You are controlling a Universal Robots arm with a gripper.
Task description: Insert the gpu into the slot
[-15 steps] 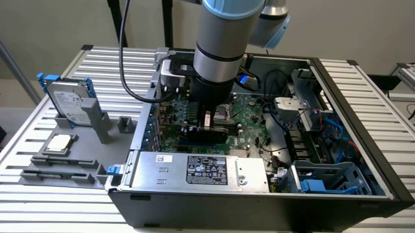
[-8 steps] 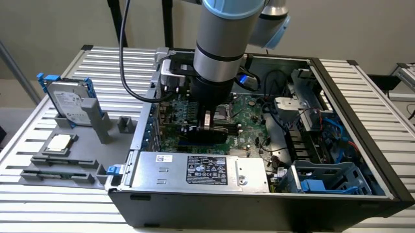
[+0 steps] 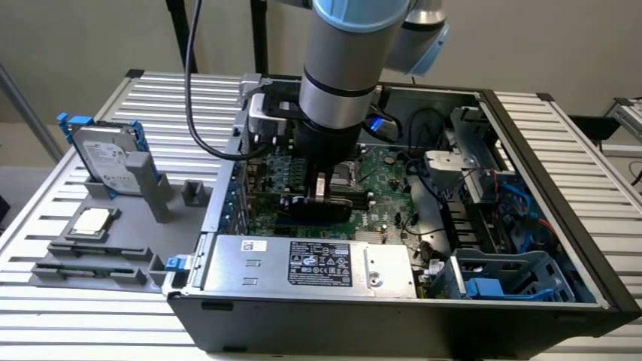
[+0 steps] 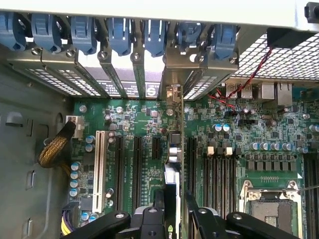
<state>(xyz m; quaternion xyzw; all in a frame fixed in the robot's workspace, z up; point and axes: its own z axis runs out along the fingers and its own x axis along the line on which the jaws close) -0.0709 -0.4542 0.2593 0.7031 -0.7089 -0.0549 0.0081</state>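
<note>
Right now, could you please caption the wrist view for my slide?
The gripper holds the gpu on edge over the green motherboard, among parallel black slots.

We note: hard drive (image 3: 105, 159) upright on grey holder (image 3: 101, 265), chip (image 3: 92, 220) flat beside it; holder on worktop (image 3: 60, 320); silver power supply (image 3: 311, 263) inside open case (image 3: 401, 331).

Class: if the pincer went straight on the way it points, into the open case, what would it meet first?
The pincer is shut on the gpu, held edge-on, so the card leads. It would likely meet the motherboard among its long connector strips first; the gap between them is unclear.
</note>
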